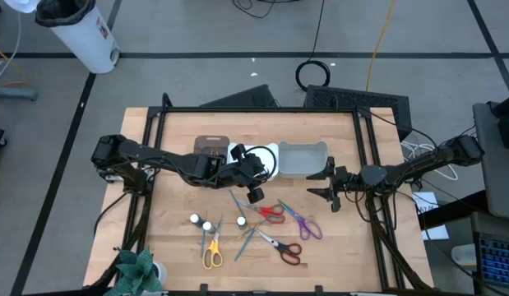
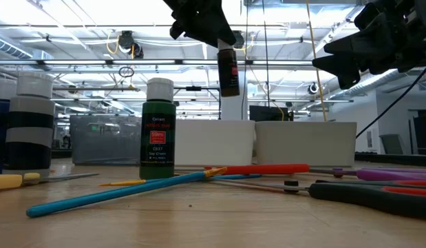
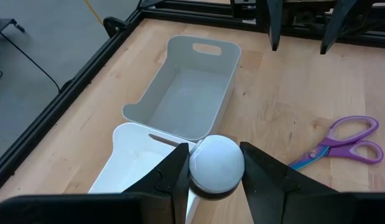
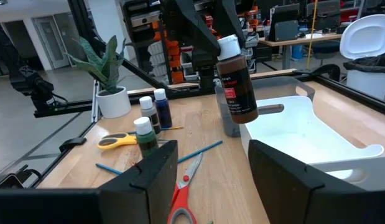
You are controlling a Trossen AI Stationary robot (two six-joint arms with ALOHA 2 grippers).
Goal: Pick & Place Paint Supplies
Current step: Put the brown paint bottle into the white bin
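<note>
Bottle point(image 4: 237, 87) of brown paint with a white cap hangs upright from the left gripper point(image 3: 216, 177), long axis vertical, fingers clamped on the cap. It is clear of the table, over the near edge of the white bin point(image 3: 127, 165); in the high view it sits just off that bin's corner, so whether it is fully inside the rim cannot be told. Coming move looks like a short carry and a straight drop into the white bin. Grey bin point(image 3: 186, 99) lies just beyond, touching or almost touching the white one.

Right gripper point(image 4: 208, 171) hovers empty by the grey bin's right side, jaws apart, facing the held bottle from well apart. Left arm owns this placement.

Still on the table, on the near side of the bins: 3 white-capped bottles point(image 1: 206, 224), yellow scissors point(image 1: 211, 256), red scissors point(image 1: 272, 214), purple scissors point(image 1: 307, 226), black scissors point(image 1: 283, 249), teal brushes point(image 1: 247, 238).

Brown bin point(image 1: 210, 145) sits left of the white bin.
</note>
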